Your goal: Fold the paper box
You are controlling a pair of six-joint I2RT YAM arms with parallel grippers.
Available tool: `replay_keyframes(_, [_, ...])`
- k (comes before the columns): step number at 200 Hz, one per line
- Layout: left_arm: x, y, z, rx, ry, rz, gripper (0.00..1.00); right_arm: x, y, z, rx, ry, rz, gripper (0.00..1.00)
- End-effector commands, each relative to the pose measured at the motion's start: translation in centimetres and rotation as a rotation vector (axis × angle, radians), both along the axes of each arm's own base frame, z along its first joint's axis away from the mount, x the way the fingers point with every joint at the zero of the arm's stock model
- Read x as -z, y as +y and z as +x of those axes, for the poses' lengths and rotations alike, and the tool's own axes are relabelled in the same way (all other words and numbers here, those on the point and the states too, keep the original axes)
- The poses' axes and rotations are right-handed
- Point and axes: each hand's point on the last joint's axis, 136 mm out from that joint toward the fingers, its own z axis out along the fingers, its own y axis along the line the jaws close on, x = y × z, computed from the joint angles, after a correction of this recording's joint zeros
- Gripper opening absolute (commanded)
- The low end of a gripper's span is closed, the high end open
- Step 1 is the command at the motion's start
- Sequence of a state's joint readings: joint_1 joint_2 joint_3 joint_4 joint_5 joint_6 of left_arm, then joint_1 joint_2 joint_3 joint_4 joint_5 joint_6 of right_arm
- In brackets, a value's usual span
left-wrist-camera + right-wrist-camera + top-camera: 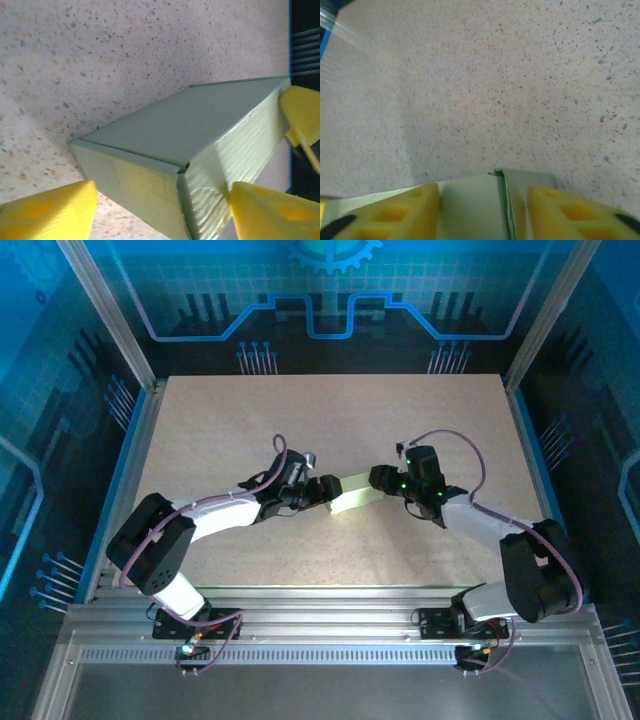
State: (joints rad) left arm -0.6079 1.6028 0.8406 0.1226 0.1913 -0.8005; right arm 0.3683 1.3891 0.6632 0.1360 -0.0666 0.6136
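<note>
The paper box [355,492] is folded into a small, flat, pale green rectangular box, closed on every side that shows, so its inside is hidden. It lies around the middle of the speckled bench [300,420], somewhat nearer the near edge than the far one and well away from all four corners. The left gripper [326,490] meets its left end and the right gripper [384,480] its right end. In the left wrist view the left gripper [160,215] has its yellow fingers [270,212] spread either side of a box corner, one touching the ribbed side wall. They are opening, not squeezing it. In the right wrist view the right gripper [485,215] straddles the box [470,202] along a folded seam, and whether it grips cannot be told.
</note>
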Motion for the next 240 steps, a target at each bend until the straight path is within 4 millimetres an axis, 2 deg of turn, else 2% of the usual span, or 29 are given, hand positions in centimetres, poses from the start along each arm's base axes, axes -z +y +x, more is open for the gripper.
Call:
replay_keyframes(1, [-1.1, 0.6, 0.1, 0.060, -0.078, 0.105, 0.80, 3.0, -0.2, -3.6, -0.055, 0.175, -0.083, 0.58])
replay_keyframes(41, [-3.6, -0.4, 1.3, 0.083, -0.129, 0.092, 0.92, -0.6, -1.1, -2.8, 0.035, 0.212, -0.093, 0.83])
replay_keyframes(59, [-4.5, -0.5, 1.8, 0.099, -0.187, 0.108, 0.99, -0.7, -2.3, -3.3, 0.102, 0.281, -0.113, 0.93])
replay_keyframes(64, [-5.0, -0.5, 2.0, 0.107, -0.219, 0.113, 0.99, -1.7, -2.3, -2.8, 0.109, 0.269, -0.100, 0.94])
replay_keyframes(76, [-6.7, -0.7, 2.4, 0.157, -0.343, 0.125, 0.99, -2.1, -2.4, -3.0, 0.109, 0.268, -0.076, 0.94])
replay_keyframes(92, [-8.7, -1.7, 2.1, 0.318, -0.546, 0.163, 0.99, -3.0, -2.6, -2.9, 0.117, 0.252, -0.016, 0.94])
replay_keyframes(94, [-8.8, -1.8, 2.1, 0.337, -0.562, 0.170, 0.99, -2.4, -2.7, -3.3, 0.118, 0.267, -0.016, 0.94])
replay_keyframes(100, [-9.1, -2.2, 1.7, 0.421, -0.619, 0.202, 0.99, -2.3, -3.0, -3.5, 0.126, 0.274, 0.001, 0.94])
replay_keyframes(121, [-8.6, -2.4, 1.4, 0.598, -0.687, 0.324, 0.99, -2.3, -4.1, -3.9, 0.149, 0.279, 0.033, 0.94])
replay_keyframes(158, [-5.8, -3.1, -1.0, 0.928, -0.733, 0.382, 0.99, -2.0, -6.1, -5.0, 0.188, 0.283, 0.066, 0.93])
replay_keyframes(176, [-5.2, -3.3, -1.3, 1.016, -0.688, 0.395, 0.97, -2.0, -6.5, -5.3, 0.191, 0.286, 0.086, 0.92])
replay_keyframes(194, [-3.5, -3.0, -1.4, 1.101, -0.572, 0.433, 0.95, -1.9, -6.8, -5.6, 0.197, 0.287, 0.088, 0.92])
replay_keyframes(219, [-1.6, -2.6, -1.4, 1.156, -0.500, 0.467, 0.88, -1.9, -7.1, -5.7, 0.206, 0.283, 0.088, 0.91])
replay_keyframes(240, [-1.1, -2.5, -1.2, 1.162, -0.484, 0.486, 0.78, -1.8, -7.3, -5.7, 0.209, 0.284, 0.084, 0.91])
